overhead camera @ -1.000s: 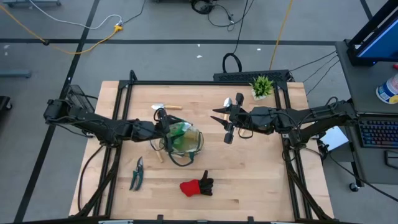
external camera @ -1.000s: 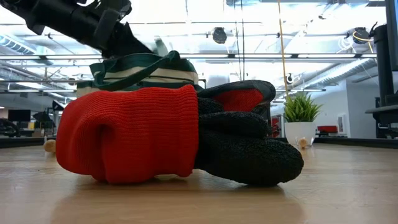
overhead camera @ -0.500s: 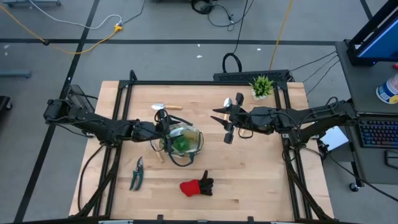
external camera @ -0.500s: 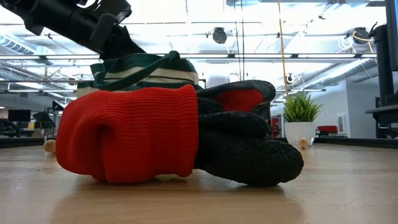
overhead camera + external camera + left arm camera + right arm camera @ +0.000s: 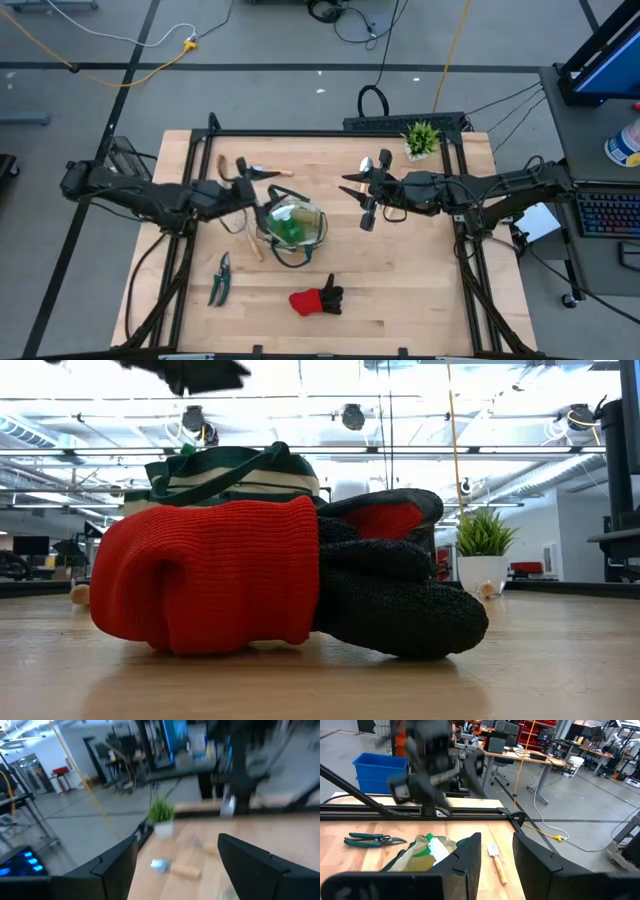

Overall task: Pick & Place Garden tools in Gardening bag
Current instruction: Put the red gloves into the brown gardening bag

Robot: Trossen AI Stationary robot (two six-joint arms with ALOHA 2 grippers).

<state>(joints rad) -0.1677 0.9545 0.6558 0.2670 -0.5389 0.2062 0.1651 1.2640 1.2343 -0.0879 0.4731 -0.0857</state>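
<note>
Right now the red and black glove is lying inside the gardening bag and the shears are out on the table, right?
Not quite. The glove lies on the table, in front of the bag, not inside it; the high view shows this. The shears are indeed out on the table.

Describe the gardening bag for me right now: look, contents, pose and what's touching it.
The gardening bag is a small round tote of tan fabric with dark green trim and dark loop handles, one loop trailing toward the glove. It stands mouth up near the middle of the table. Something green and white sits inside. A wooden-handled trowel lies on the table close beside it. Neither claw touches it.
</note>
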